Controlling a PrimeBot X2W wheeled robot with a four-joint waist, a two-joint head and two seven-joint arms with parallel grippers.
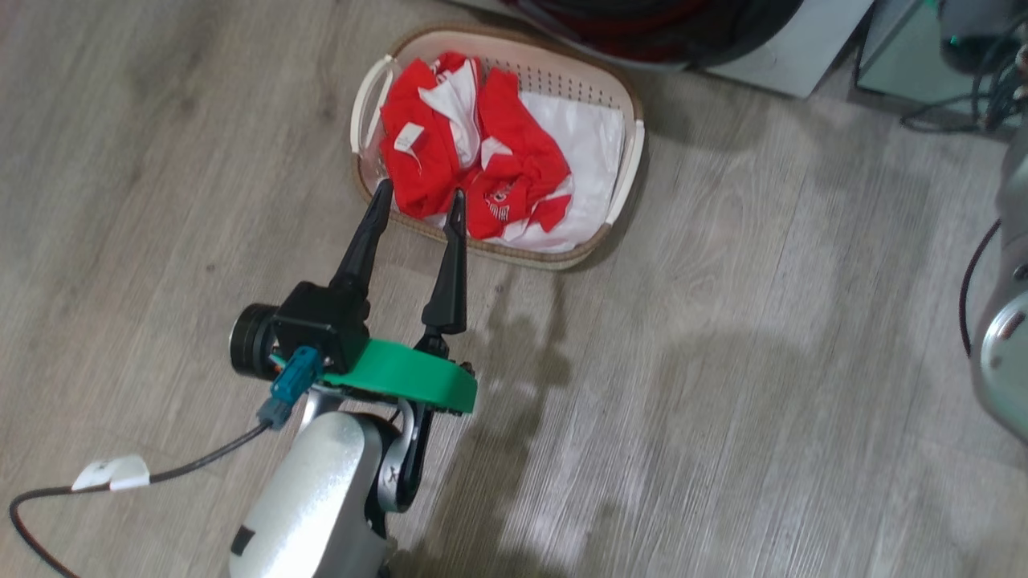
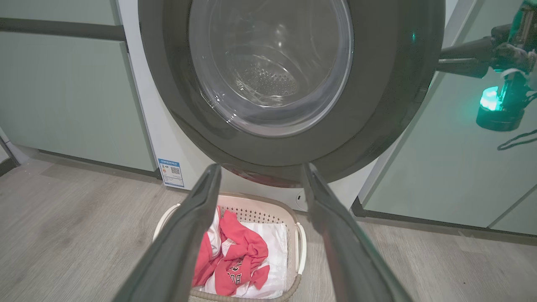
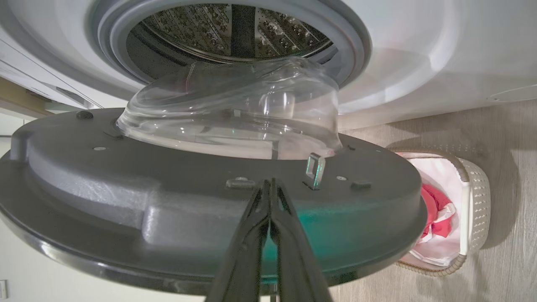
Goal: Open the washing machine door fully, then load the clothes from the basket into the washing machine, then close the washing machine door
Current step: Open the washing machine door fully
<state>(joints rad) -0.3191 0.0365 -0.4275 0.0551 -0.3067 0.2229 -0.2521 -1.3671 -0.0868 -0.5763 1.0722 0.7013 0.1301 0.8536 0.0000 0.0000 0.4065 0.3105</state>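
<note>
The left gripper's (image 1: 422,191) jaws stood spread wide and held nothing. In the head view their tips lay over the near edge of the basket (image 1: 562,76). In the left wrist view the basket sat lower down between the two fingers, so the jaws looked to be hanging above the clothes (image 1: 474,152) and not touching them.

The right gripper's (image 3: 270,182) jaws were pressed together and empty. Their tips were at the inner face of the washing machine door (image 3: 168,201), just beside its metal latch tab (image 3: 314,170). Whether they touched the door could not be told.

The door was swung away from the hatch, with the grey seal and the steel drum (image 3: 235,29) of the washing machine (image 3: 419,63) exposed behind the glass dome. I judged the opening step begun and perhaps well along, but the pictures did not settle whether the door was fully open.

Loading had not started. All the red garments lay heaped in the basket on the floor, just in front of the machine, and the visible part of the drum held none. Loading and closing the door were both left.

As for writing, a blue sticker (image 2: 171,172) low on the machine's front carried print and a small square code, too small to read. The garments showed white lettering (image 2: 235,268), crumpled past reading, and a small white label (image 1: 408,136) that looked blank. No brand name could be made out.
</note>
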